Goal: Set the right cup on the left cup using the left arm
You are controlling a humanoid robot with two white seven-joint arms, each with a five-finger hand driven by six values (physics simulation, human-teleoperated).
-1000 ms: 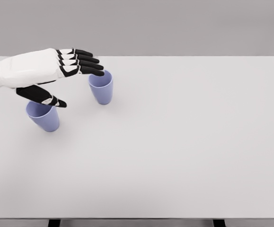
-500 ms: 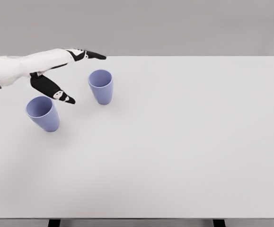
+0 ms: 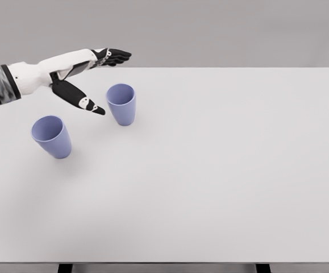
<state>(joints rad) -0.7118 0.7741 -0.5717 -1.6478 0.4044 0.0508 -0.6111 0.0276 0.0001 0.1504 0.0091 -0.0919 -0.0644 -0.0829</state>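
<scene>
Standing apart — left cup [image 3: 51,136], right cup [image 3: 121,104] — left hand [image 3: 84,71] spread, holding nothing.

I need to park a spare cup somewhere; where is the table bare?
Bare: everything right of the right cup to the table edge, and the whole near strip. Crowded: the far-left corner, with the left cup and the open left hand.

The left hand [image 3: 79,77] hovered open above the white table [image 3: 221,170], fingers [image 3: 116,56] stretched past the right cup [image 3: 121,104] and thumb [image 3: 82,99] angled just beside it. The left cup [image 3: 51,136] stood apart, nearer the table's left edge.
</scene>
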